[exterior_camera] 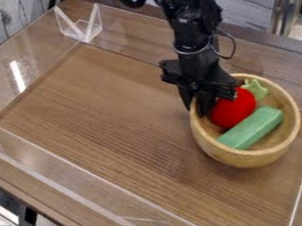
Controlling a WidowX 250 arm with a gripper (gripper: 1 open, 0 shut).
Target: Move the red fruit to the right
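Note:
The red fruit point(234, 107) lies in the wooden bowl point(240, 156) at the right of the table, against the bowl's back-left wall. My gripper point(212, 100) reaches straight down from the black arm. Its fingers are drawn close together and pinch the bowl's left rim. The leaf is visible behind the fruit. A pale green oblong piece point(252, 129) rests in the bowl in front of the fruit and touches it.
A low clear plastic wall point(67, 182) runs around the wooden table top point(100, 109). A small clear stand point(80, 25) sits at the back left corner. The bowl lies close to the right-hand wall.

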